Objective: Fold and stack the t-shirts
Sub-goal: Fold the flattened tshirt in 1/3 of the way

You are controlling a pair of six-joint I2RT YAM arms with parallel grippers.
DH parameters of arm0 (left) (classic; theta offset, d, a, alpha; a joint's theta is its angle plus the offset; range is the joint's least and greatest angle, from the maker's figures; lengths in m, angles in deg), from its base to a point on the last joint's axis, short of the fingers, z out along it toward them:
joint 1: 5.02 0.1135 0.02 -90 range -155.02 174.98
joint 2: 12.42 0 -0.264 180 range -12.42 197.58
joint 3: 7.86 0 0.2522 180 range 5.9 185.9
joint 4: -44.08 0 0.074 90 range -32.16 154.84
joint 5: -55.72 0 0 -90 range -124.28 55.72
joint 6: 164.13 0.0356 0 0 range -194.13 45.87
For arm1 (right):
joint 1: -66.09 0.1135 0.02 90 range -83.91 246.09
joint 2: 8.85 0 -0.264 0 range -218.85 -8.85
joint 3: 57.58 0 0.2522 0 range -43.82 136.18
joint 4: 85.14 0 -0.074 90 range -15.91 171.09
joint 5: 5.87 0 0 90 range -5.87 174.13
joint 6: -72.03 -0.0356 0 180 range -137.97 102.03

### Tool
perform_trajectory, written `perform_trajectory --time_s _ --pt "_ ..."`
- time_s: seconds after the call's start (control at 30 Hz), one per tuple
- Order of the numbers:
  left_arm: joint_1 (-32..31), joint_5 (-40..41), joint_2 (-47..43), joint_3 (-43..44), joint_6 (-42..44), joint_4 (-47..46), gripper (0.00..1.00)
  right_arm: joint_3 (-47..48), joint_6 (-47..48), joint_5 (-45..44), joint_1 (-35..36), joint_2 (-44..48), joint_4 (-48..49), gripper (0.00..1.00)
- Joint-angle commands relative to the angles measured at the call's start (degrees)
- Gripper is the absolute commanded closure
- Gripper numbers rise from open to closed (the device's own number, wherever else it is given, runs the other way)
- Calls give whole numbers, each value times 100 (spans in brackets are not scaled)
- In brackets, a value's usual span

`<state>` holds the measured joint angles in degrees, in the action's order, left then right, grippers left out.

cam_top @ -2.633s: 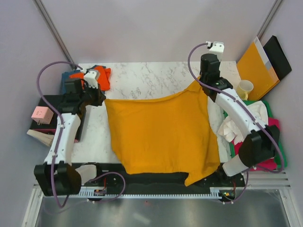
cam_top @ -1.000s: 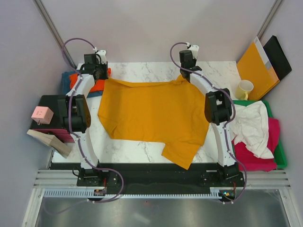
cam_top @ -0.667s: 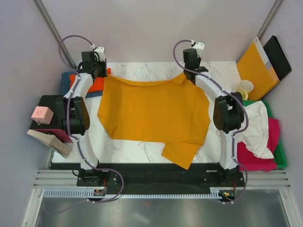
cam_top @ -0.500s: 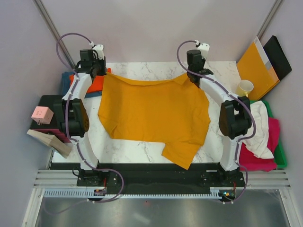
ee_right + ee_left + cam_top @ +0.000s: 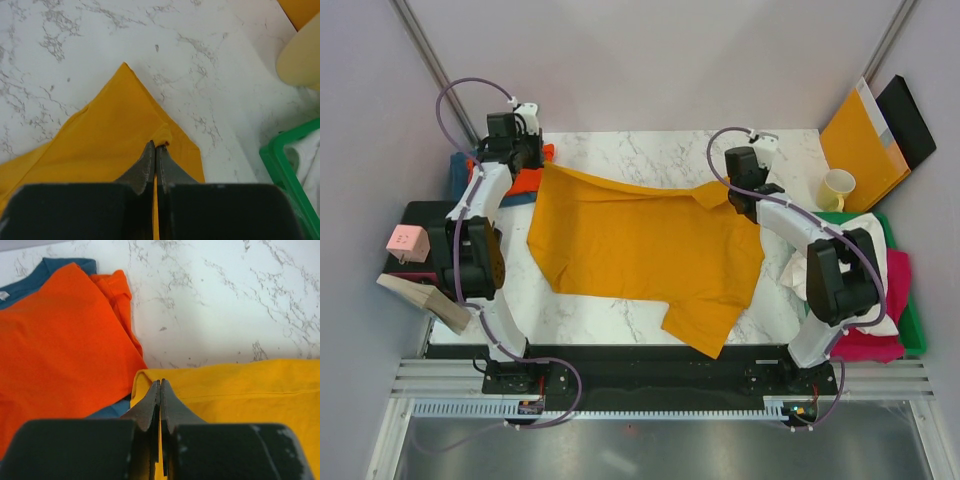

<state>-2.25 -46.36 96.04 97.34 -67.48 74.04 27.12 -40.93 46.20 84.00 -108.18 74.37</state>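
Observation:
A large mustard-yellow t-shirt (image 5: pixel 640 245) lies spread over the marble table, one sleeve pointing toward the near edge. My left gripper (image 5: pixel 532 160) is shut on its far left corner, next to a folded orange t-shirt (image 5: pixel 55 340) lying on a teal-blue one (image 5: pixel 62 262). In the left wrist view yellow cloth (image 5: pixel 240 395) runs between the left gripper (image 5: pixel 160 382) jaws. My right gripper (image 5: pixel 740 198) is shut on the far right corner; a small pinch of yellow t-shirt (image 5: pixel 110 140) bulges at the right gripper (image 5: pixel 155 145) tips. White (image 5: pixel 860 255) and magenta (image 5: pixel 860 342) t-shirts lie at the right.
A green bin (image 5: pixel 912 330) at the right holds the white and magenta shirts. A cream cup (image 5: pixel 838 187), an orange-brown envelope (image 5: pixel 860 140) and a black board (image 5: pixel 910 120) stand at the far right. A pink box (image 5: pixel 408 242) and a wooden block (image 5: pixel 420 297) sit off the left edge.
Both arms carried the yellow shirt farther from the near edge. Over the last second the right gripper moved right and nearer with its corner; the left barely moved.

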Motion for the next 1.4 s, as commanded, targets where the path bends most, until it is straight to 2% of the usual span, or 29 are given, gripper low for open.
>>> perform_trajectory --time_s 0.0,0.27,0.47,0.6,1.13,1.37 --pt "66 65 -387 -222 125 -74 98 -404 -393 -153 28 519 48 100" --pt "128 162 -590 -364 125 -153 98 -809 -499 -127 28 599 -31 100" --pt "163 232 -537 180 90 -30 98 -467 -358 -162 19 371 -13 100" --pt "189 241 -598 225 99 23 98 -274 -349 -100 19 326 -31 100" --pt "418 65 -1196 -1382 257 -197 98 -1055 -762 14 46 450 -66 100" --pt "409 91 -986 -1638 328 -293 98 -1258 -964 49 116 283 -49 100"
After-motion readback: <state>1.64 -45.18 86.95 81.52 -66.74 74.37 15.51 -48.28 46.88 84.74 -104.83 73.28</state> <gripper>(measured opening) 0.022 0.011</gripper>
